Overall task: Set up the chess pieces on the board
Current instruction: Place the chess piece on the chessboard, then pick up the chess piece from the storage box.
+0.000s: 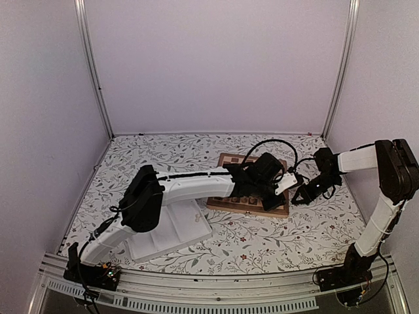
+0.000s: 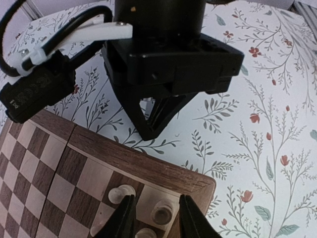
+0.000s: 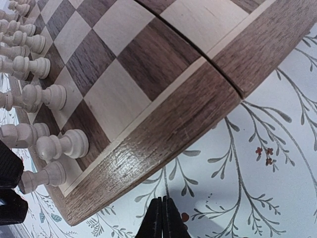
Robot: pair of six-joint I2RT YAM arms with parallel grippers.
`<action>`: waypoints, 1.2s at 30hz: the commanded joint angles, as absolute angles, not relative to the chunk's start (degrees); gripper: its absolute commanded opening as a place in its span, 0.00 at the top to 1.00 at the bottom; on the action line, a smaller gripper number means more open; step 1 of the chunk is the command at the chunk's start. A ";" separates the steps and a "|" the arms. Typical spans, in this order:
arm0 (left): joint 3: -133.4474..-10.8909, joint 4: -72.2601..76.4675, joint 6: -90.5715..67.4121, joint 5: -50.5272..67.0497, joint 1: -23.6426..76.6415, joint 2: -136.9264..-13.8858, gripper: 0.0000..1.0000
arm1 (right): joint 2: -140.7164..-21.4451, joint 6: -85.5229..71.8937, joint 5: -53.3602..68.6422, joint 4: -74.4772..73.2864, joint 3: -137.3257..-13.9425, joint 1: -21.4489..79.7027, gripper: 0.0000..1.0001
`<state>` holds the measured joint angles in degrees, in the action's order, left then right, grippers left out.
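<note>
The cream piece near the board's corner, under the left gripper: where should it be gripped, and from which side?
Probably its upper part, from straight above. The cream piece stands upright with other pieces close beside it, so a sideways approach would likely knock them. The left gripper hangs over it, fingers open either side.

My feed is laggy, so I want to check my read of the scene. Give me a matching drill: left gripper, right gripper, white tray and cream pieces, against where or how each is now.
Things:
1 left gripper
2 right gripper
3 white tray
4 cream pieces

Places or states:
A shut, off the board, over the floral cloth
B standing on squares along one board edge
C jaws apart either side of a cream piece at a board corner
D on the cloth, left of the board

Pairs: 1-C, 2-A, 3-D, 4-B
</note>
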<state>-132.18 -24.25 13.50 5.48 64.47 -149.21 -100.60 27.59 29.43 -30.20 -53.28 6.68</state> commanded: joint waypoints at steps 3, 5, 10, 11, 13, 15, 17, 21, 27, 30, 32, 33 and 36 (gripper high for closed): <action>-133.26 -22.42 14.73 4.20 66.10 -148.42 0.63 | -100.78 27.16 30.87 -30.76 -53.53 6.36 0.95; -132.73 -22.24 15.75 2.20 66.90 -145.80 0.61 | -100.00 27.15 30.44 -30.75 -53.67 6.19 0.95; -120.85 -17.02 17.27 -1.48 68.29 -130.88 0.58 | -95.58 27.07 29.03 -30.79 -54.05 4.33 0.94; -117.00 -15.62 16.79 -2.46 68.29 -126.88 0.57 | -94.71 27.15 28.53 -30.81 -54.05 3.86 0.92; -108.69 -12.67 15.90 -5.23 68.14 -119.60 0.55 | -92.12 27.31 26.92 -30.76 -53.98 3.43 0.87; -100.97 -12.13 14.46 -8.17 67.68 -113.65 0.54 | -89.88 27.54 25.00 -30.58 -53.84 3.32 0.82; -94.99 -14.64 12.28 -9.98 66.31 -109.00 0.53 | -87.13 27.81 24.78 -30.34 -53.54 3.28 0.77; -82.56 -20.90 5.25 -9.84 61.23 -101.77 0.55 | -82.91 30.28 28.26 -31.92 -54.29 3.58 0.75; -64.72 -18.45 -4.38 -0.95 51.29 -91.42 0.56 | -78.56 34.43 29.41 -36.35 -60.55 13.54 0.74; -60.16 -16.65 -7.11 7.34 47.10 -89.72 0.59 | -78.25 36.04 28.36 -37.59 -64.49 20.66 0.73; -59.23 -16.99 -9.28 9.52 46.26 -90.62 0.64 | -79.29 36.29 27.87 -37.97 -66.99 24.29 0.73; -59.05 -17.63 -10.74 10.34 46.31 -91.29 0.65 | -79.87 36.16 27.40 -37.86 -68.01 25.81 0.73; -57.34 -16.93 -14.89 11.35 47.12 -92.19 0.68 | -82.73 35.42 26.52 -37.59 -69.76 28.80 0.72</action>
<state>-58.96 -19.03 -7.60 5.50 46.13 -93.12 -80.12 34.83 27.77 -36.07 -67.09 25.98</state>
